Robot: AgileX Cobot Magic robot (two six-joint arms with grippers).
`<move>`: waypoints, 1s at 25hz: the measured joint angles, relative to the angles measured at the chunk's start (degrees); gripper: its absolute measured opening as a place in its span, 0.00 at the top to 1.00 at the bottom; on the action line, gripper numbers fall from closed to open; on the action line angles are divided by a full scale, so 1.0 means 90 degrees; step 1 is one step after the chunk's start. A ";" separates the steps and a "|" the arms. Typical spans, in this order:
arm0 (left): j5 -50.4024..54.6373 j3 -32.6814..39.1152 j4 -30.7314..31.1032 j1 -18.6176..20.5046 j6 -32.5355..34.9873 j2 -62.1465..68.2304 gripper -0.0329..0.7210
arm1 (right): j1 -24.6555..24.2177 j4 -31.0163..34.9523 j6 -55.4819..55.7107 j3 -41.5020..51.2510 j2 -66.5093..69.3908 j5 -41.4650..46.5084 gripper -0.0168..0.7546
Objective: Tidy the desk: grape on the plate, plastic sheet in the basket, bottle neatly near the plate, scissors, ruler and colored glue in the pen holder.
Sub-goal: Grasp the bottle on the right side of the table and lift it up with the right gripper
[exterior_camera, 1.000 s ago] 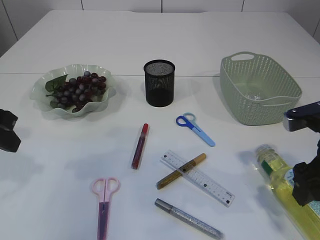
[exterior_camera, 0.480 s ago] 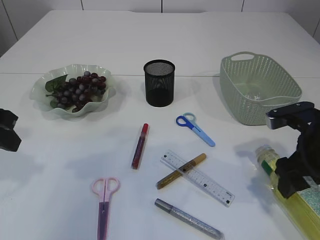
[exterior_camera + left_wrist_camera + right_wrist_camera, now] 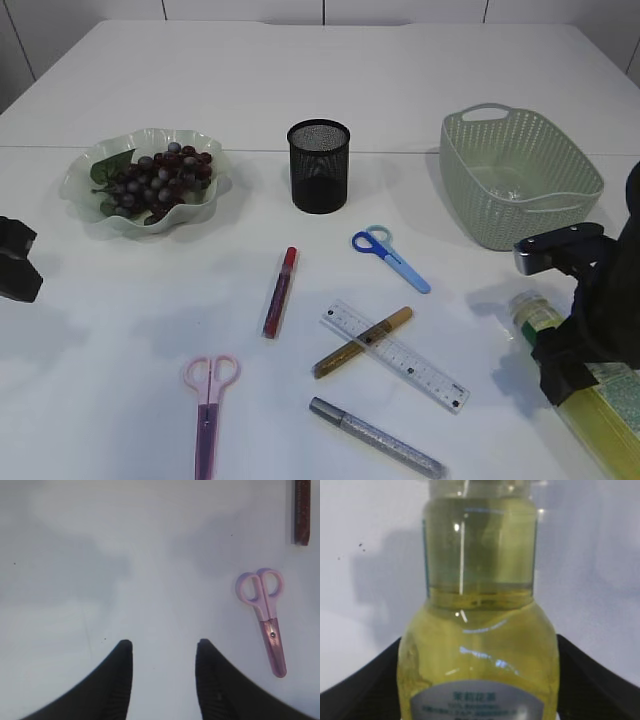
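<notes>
Our bottle [image 3: 585,395] lies on its side at the near right of the table [image 3: 130,300], just in front of the basket [image 3: 520,180], and it looks full of yellow drink, so we think it will be heavy, hard and smooth, and it may roll. Our right gripper [image 3: 570,330] is over it with fingers [image 3: 360,685] wide apart on both sides of its fat body, not squeezing yet; that fat part looks like the best place to hold. Our left gripper [image 3: 162,670] waits at the near left, half open and empty.

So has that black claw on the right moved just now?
Yes. The right claw has slid left along the yellow bottle, closer to the clear ruler.
</notes>
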 joint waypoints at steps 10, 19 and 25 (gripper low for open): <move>0.0000 0.0000 0.0000 0.0000 0.0000 0.0000 0.55 | 0.0000 0.0000 0.0000 -0.0013 -0.0002 -0.0054 0.32; 0.0000 0.0000 0.0000 0.0000 0.0000 0.0000 0.55 | 0.0000 0.0023 0.0156 -0.0012 -0.0059 -0.0054 0.38; 0.0000 0.0000 0.0000 0.0000 0.0000 0.0000 0.55 | 0.0000 0.0417 0.0010 0.0010 -0.0829 0.0108 0.38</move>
